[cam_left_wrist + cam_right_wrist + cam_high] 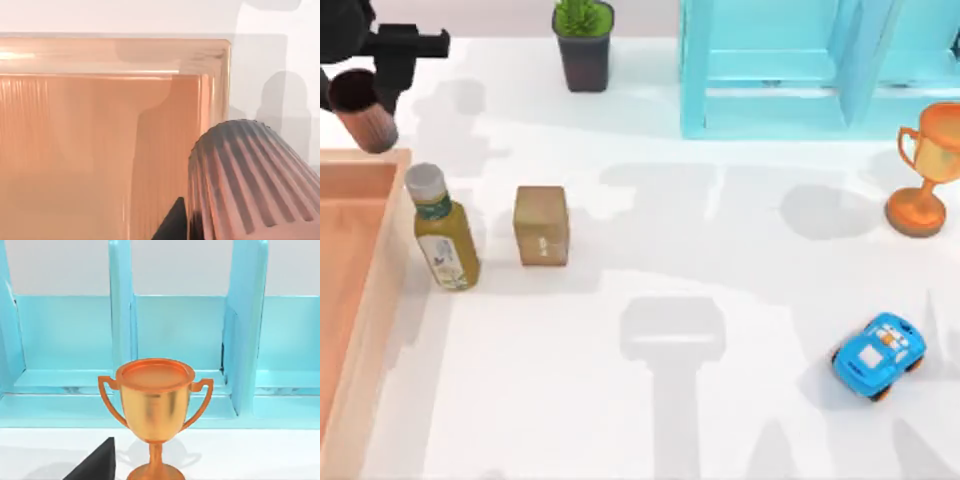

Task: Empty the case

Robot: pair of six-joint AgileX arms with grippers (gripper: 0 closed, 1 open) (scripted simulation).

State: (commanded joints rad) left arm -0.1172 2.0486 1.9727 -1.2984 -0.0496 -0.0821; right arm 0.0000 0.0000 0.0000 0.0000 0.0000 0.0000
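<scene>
The case (382, 290) lies at the table's left edge, a shallow wooden box with tan walls. Its reddish-brown floor (75, 165) is bare where it shows in the left wrist view. My left gripper (362, 98) hangs over the case's far right corner, shut on a ribbed brown cylinder (365, 118), which is lifted off the table. The left wrist view has that cylinder (250, 185) close up, with one dark finger (172, 227) beside it. My right gripper (95, 465) faces an orange trophy (154, 405).
An olive bottle (445, 235) and a small brown block (541, 225) stand just right of the case. A potted plant (584, 42) and a turquoise shelf unit (800, 70) line the back. The trophy (925, 170) and a blue toy car (878, 355) are at the right.
</scene>
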